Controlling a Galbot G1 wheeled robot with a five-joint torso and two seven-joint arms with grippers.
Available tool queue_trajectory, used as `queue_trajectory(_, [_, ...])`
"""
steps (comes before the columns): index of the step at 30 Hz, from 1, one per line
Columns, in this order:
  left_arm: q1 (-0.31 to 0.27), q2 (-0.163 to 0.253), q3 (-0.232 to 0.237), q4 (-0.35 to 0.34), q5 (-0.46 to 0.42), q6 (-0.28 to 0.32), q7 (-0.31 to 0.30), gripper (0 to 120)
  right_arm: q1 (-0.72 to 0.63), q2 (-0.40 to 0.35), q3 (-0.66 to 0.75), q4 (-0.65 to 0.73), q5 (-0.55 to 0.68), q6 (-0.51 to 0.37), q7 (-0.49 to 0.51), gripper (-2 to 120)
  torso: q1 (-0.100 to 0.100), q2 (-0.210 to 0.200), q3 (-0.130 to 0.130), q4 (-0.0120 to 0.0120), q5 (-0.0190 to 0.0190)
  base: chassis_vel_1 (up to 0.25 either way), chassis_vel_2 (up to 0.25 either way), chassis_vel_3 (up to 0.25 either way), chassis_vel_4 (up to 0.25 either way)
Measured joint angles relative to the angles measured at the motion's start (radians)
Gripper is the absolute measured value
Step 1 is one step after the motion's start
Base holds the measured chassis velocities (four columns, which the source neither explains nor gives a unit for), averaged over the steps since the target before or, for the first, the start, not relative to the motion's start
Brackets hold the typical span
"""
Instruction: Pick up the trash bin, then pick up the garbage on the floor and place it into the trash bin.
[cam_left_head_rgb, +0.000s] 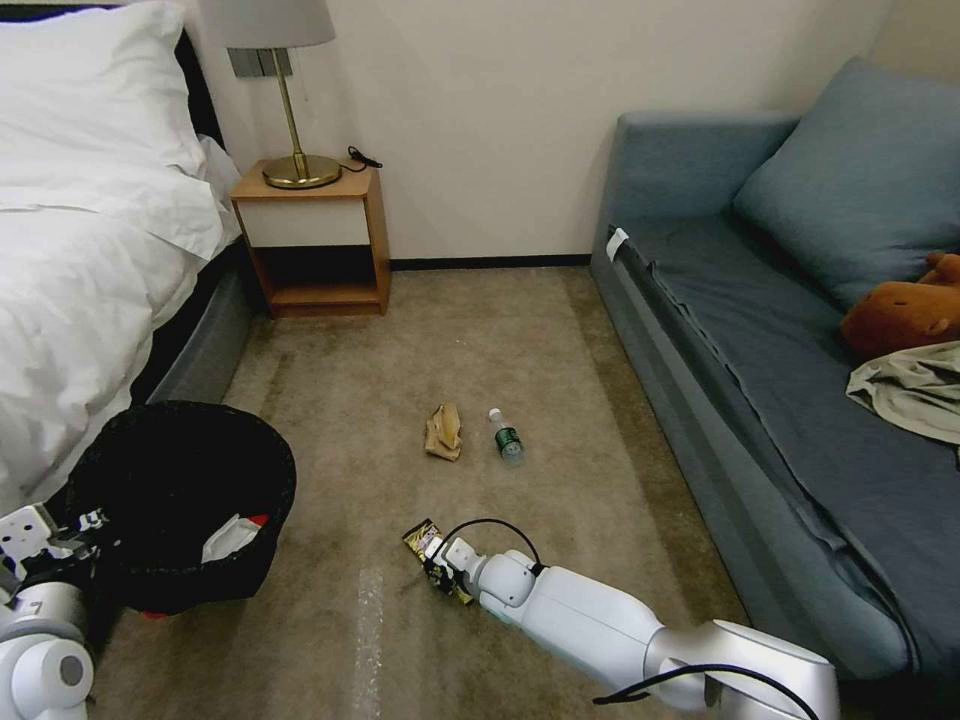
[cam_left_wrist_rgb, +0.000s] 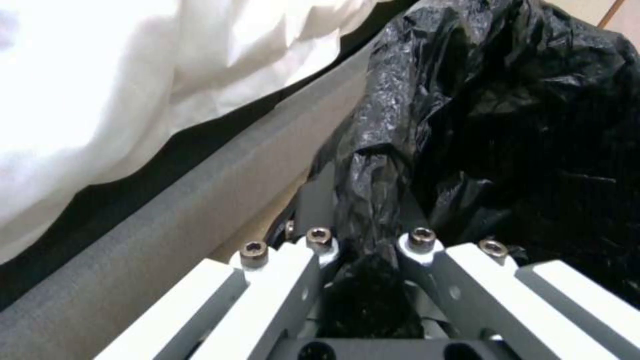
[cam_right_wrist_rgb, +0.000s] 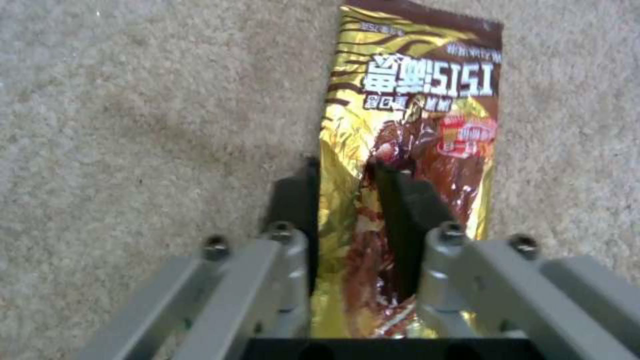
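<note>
The trash bin (cam_left_head_rgb: 262, 470), lined with a crinkly black bag (cam_left_wrist_rgb: 520, 125), hangs low beside the bed at my left. My left gripper (cam_left_head_rgb: 70, 532) is shut on its bagged rim (cam_left_wrist_rgb: 370, 200). A white and red piece (cam_left_head_rgb: 232, 536) lies inside the bin. Down on the carpet, my right gripper (cam_left_head_rgb: 436, 566) is still closing on the long gold-brown wrapper (cam_right_wrist_rgb: 413, 90), which still lies flat on the floor (cam_left_head_rgb: 420, 537). Its black fingers (cam_right_wrist_rgb: 297, 200) are over the wrapper's near half. Farther ahead lie the crumpled tan paper (cam_left_head_rgb: 443, 432) and the small green-labelled bottle (cam_left_head_rgb: 506, 437).
A white-sheeted bed (cam_left_head_rgb: 70, 260) runs along the left, close against the bin. A wooden nightstand (cam_left_head_rgb: 315, 240) with a lamp stands at the far wall. A blue sofa (cam_left_head_rgb: 760, 380) lines the right side. Carpet (cam_left_head_rgb: 420, 340) lies between them.
</note>
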Motion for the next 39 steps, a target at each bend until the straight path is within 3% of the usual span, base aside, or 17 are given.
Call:
queue_trajectory(1, [-0.001,0.000,0.002,0.000,0.001,0.000,0.000,4,0.002,-0.002,0.000,-0.001,0.000,0.000,0.000,14,0.000,0.000,0.000,-0.0005,-0.0008,0.000,0.000,0.000,0.000])
queue_trajectory(4, [-0.001,-0.001,0.003,0.000,0.002,-0.001,0.002,4,0.006,-0.004,0.000,-0.001,0.002,-0.001,0.001,10,0.000,0.000,0.000,-0.0008,-0.0004,0.000,0.000,0.000,0.000])
queue_trajectory(18, [0.002,-0.003,0.013,0.007,0.011,-0.011,0.012,4,0.014,-0.012,0.007,0.021,0.009,-0.002,0.003,1,0.000,0.000,0.000,-0.0004,-0.0003,0.000,0.000,0.000,0.000])
queue_trajectory(39, [0.004,-0.004,0.011,0.027,0.019,-0.023,0.018,4,0.005,-0.046,0.035,0.091,0.009,0.002,-0.003,0,0.000,0.000,0.000,-0.0003,-0.0001,0.000,0.000,0.000,0.000])
